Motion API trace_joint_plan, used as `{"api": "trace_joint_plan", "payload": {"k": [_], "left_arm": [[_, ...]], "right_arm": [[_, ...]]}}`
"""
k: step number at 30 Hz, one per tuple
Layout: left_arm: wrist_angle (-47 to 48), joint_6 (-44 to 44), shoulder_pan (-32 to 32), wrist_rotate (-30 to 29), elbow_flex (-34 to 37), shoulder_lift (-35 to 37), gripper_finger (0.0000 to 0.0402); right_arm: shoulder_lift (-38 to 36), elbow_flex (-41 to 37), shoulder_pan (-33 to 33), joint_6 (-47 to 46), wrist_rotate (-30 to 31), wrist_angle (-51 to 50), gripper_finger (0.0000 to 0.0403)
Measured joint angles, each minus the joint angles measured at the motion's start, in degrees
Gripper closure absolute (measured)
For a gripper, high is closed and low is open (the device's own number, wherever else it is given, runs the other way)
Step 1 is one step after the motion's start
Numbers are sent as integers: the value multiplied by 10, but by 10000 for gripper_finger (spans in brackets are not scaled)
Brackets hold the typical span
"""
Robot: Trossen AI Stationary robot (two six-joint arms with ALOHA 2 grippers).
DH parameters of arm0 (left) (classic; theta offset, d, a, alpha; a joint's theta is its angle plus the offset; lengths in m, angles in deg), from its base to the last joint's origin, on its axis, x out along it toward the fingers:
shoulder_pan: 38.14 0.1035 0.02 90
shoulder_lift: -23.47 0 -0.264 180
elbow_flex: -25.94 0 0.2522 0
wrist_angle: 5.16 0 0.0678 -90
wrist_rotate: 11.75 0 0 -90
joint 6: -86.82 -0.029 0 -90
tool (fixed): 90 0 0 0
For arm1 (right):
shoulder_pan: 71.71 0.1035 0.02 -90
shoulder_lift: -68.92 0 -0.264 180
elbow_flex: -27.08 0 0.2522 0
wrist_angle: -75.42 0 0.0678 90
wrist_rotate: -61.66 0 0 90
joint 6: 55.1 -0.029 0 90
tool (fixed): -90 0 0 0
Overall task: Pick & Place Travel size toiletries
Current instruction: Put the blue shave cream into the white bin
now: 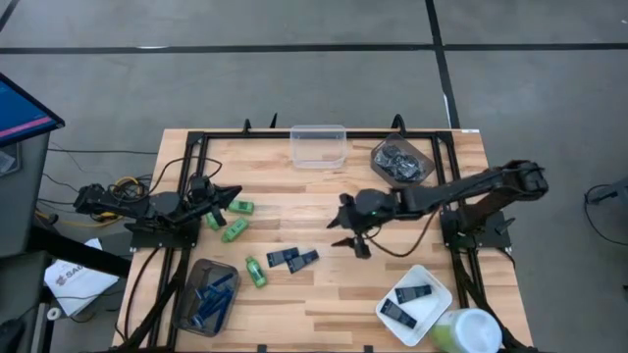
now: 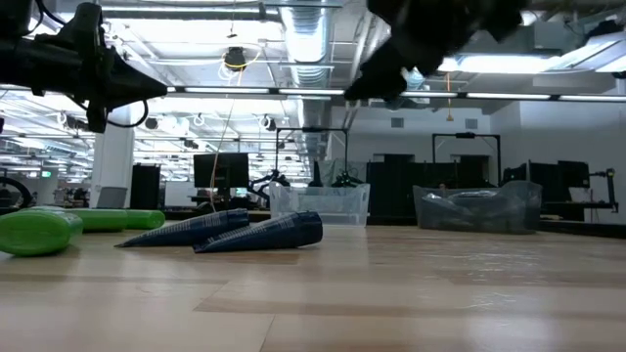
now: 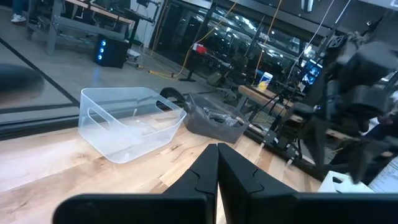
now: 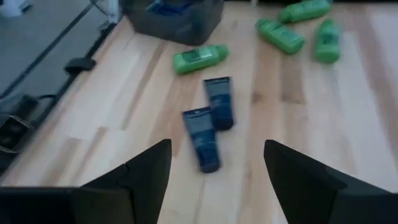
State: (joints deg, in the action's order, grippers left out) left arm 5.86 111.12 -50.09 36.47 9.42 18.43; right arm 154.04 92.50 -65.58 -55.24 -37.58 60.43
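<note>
Two flat dark navy tubes (image 1: pixel 292 259) lie side by side on the table's middle, and they also show in the right wrist view (image 4: pixel 209 121). Green mini bottles (image 1: pixel 234 230) lie to their left and also show in the right wrist view (image 4: pixel 200 59). My right gripper (image 1: pixel 351 243) hovers open and empty above the table, just right of the tubes; its fingers also show in its wrist view (image 4: pixel 217 168). My left gripper (image 1: pixel 229 194) waits shut and empty at the table's left, near the green bottles; its wrist view shows the closed fingers (image 3: pixel 217 171).
A grey tub (image 1: pixel 206 294) with blue razors stands at the near left. A clear tub (image 1: pixel 318 145) and a grey-brown tub of clear-wrapped items stand at the far edge. A white tray (image 1: pixel 437 294) with navy tubes and a green container (image 1: pixel 461 333) stand at the near right.
</note>
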Motion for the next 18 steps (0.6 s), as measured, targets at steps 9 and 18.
{"api": "trace_joint_plan", "payload": {"k": [9,18], "left_arm": [[-3,0,0,0,0,0,401],[-8,0,0,0,0,-1,401]], "right_arm": [[72,-82,8,83,17,193,154],[197,-78,17,98,-4,293,154]]}}
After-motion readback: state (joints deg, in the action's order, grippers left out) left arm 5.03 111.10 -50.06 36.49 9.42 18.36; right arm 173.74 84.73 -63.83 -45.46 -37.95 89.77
